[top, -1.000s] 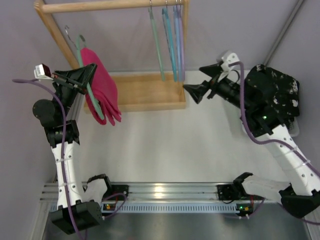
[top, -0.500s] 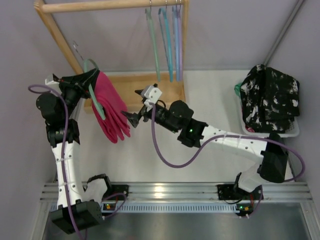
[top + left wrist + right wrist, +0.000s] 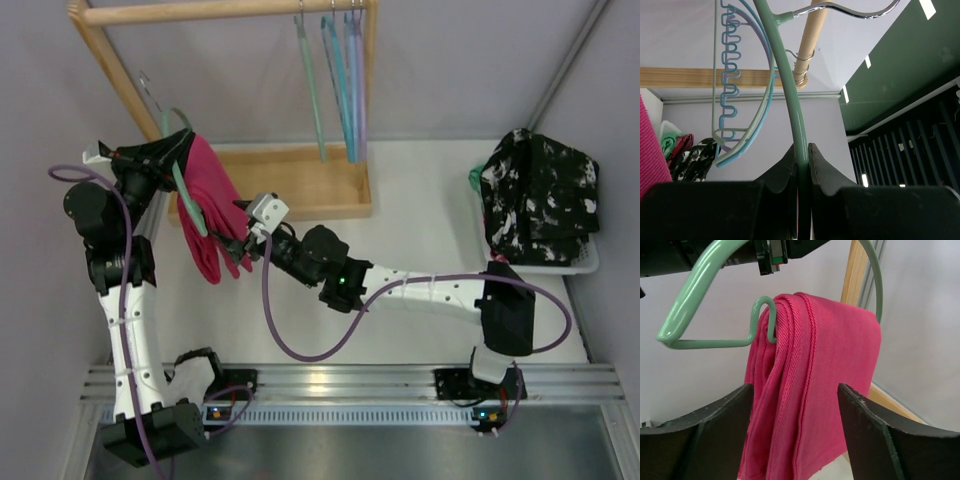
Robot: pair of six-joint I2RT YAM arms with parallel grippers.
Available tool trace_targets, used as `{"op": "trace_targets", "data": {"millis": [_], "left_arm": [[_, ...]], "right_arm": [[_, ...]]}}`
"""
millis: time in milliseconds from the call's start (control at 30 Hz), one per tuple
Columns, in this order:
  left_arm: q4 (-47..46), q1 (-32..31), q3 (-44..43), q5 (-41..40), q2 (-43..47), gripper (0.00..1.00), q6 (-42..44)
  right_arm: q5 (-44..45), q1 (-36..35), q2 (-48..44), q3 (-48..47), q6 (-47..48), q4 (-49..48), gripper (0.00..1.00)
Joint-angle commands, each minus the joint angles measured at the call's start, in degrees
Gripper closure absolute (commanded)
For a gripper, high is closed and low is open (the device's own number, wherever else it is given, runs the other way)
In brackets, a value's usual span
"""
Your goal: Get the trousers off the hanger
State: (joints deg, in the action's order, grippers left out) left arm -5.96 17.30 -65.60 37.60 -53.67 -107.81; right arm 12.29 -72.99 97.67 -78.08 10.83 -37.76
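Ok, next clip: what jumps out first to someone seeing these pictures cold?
The magenta trousers stand out, draped over the green hanger that the left gripper clamps at the left of the table. The right gripper, stretched across the table, is open with a finger on either side of the hanging cloth. A heap of speckled clothes sits at the far right.

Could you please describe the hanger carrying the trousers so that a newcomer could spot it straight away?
Find the wooden rack at the back; beside its left end, the left gripper clamps a thin green hanger. Unlike the bare hangers at the right end of the rail, it is off the rail and carries pink trousers.
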Motion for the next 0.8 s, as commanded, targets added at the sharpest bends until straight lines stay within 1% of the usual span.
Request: {"op": "trace_targets", "data": {"millis": [0, 100, 167, 300, 400, 433, 600, 767], "left_arm": [[-9.5, 0.0, -5.4, -1.6, 1.3, 1.00, -1.9], [-9.4, -0.1, -5.9, -1.4, 1.2, 1.00, -2.1], [-9.4, -0.1, -5.9, -1.4, 1.5, 1.00, -1.9], [-9.4, -0.1, -4.9, -1.6, 2.0, 1.00, -1.9], [-9.4, -0.1, -5.1, -1.3, 2.2, 1.00, -2.1], [-9.4, -0.1, -5.2, -1.3, 2.3, 1.00, -2.0], [-9.5, -0.2, -3.6, -0.8, 3.4, 1.00, -1.4], [-9.3, -0.9, -2.7, -1.1, 4.4, 1.00, -1.0]], "right_arm": [[2.2, -0.7, 1.6, -4.8, -1.2, -2.8, 0.32], [3.4, -0.7, 3.2, -5.6, 0.4, -4.9, 0.32], [2.5, -0.6, 3.8, -5.4, 1.3, -6.0, 0.35], [1.4, -0.7, 5.0, -7.1, 0.4, -5.8, 0.36], [3.1, -0.8, 6.7, -8.8, 1.5, -6.3, 0.39], [5.1, -0.8, 7.4, -9.5, 2.1, -7.1, 0.41], [6.6, 0.0, 8.9, -10.2, 3.2, -8.4, 0.49], [7.4, 0.4, 10.3, -10.6, 4.7, -9.8, 0.48]]}}
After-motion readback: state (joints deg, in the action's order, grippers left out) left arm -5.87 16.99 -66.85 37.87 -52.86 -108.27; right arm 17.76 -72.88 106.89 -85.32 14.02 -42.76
